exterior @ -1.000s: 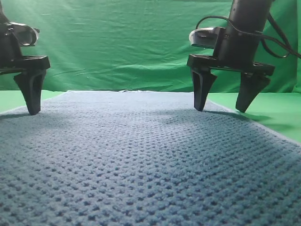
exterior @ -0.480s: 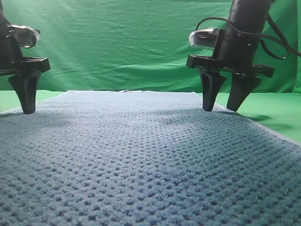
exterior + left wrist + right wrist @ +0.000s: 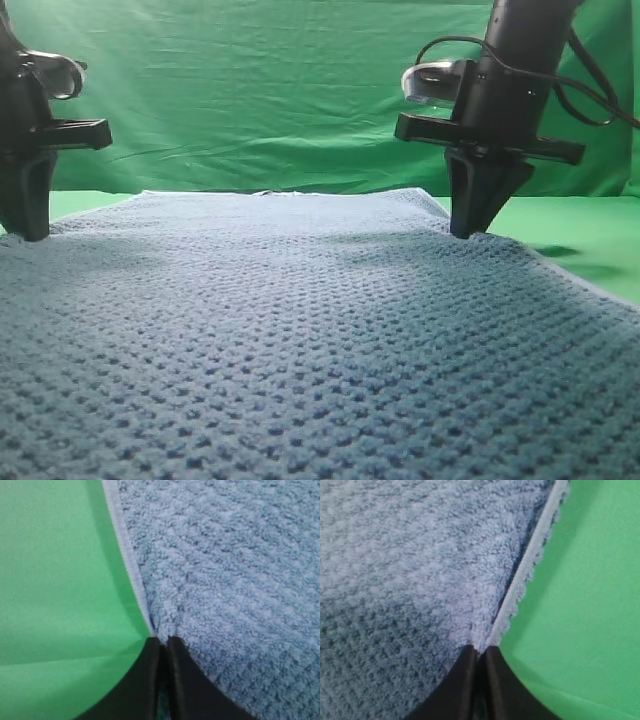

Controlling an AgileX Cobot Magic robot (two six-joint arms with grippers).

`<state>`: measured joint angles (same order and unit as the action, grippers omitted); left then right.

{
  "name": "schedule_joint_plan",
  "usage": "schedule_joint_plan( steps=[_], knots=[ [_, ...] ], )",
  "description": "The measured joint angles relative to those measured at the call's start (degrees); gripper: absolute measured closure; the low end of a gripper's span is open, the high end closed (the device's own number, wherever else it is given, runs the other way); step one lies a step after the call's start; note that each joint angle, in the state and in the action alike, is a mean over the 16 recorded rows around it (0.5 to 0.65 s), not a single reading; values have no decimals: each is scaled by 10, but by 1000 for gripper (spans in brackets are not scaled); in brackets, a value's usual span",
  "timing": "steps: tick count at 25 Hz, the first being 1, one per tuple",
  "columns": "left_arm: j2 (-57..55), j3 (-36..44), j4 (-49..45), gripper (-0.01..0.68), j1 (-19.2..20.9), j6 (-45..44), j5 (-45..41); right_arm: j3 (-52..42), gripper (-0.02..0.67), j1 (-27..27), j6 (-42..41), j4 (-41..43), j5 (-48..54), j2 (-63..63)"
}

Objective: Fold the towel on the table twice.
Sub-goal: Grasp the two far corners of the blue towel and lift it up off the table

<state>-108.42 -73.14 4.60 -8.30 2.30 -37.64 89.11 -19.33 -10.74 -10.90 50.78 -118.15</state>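
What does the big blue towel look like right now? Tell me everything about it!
The towel is blue-grey and bumpy, like a waffle, with a thin pale hem along its edge. It lies spread nearly flat on the green table, not folded yet, and fills most of the high view. At its far end the left gripper and the right gripper have each shut on a side edge, and the cloth puckers slightly where they pinch.

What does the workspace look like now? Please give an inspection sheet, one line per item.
Surface: table, smooth green cloth.
Job's things: towel, blue-grey waffle-knit, spread flat, unfolded; pale hem.
Clutter: nothing seen.
Grippers: left gripper shut on towel at its left edge; right gripper shut on towel at its right edge.
Cables: black cable looping beside the right arm.
Surroundings: wrinkled green backdrop.
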Motion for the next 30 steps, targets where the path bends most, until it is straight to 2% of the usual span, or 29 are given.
schedule_joint_plan(
  steps=[10, 18, 25, 30],
  knots=[
    [48, -127, 28, 673, 0, 0, -10, 108, 649, 0, 2, 7, -32, 47],
    [57, -227, 70, 673, 0, 0, 93, 209, 649, 0, 2, 13, -149, 57],
    [57, -257, 102, 673, 0, -4, 190, 256, 649, 0, 1, 18, -245, 57],
    [58, -260, 110, 673, 0, -15, 198, 269, 649, 0, -1, 29, -252, 57]
  ],
)
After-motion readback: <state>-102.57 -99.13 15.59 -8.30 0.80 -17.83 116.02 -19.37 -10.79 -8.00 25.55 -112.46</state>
